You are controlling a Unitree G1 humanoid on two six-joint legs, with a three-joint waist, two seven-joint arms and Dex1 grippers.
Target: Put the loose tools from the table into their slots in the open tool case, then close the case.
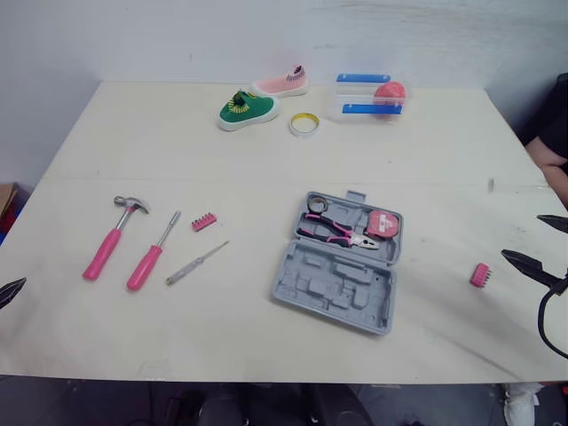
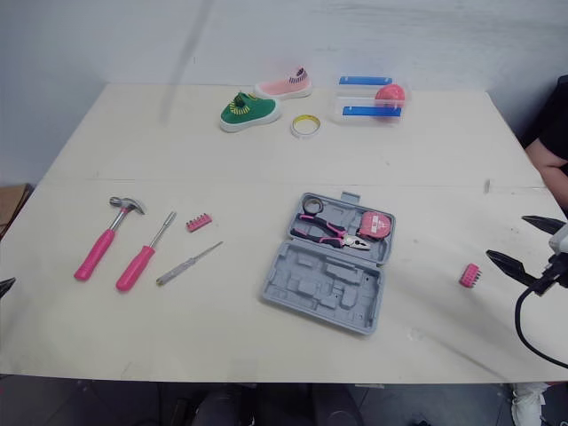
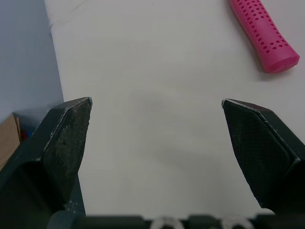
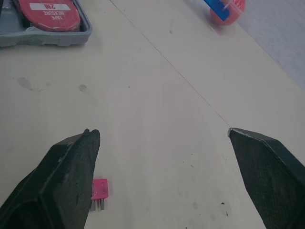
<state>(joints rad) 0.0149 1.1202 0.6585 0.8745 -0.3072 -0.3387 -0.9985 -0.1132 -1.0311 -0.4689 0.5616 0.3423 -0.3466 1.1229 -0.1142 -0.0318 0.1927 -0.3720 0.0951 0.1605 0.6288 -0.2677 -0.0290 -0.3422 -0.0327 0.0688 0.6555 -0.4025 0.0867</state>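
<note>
Pale wooden table against a plain white wall; a person's dark sleeve shows at the right edge. One grey tool case lies open at table centre, its lid half holding one pair of pliers and one tape measure. Loose tools to its left: one hammer, one pink-handled screwdriver, one slim screwdriver and one pink bit holder. A second bit holder lies to the case's right, just beside the right gripper. At the far edge: two shoes, green and pink, one tape roll and one clear container. The left gripper is near the hammer's handle end. Both grippers have their fingers spread wide and hold nothing.
</note>
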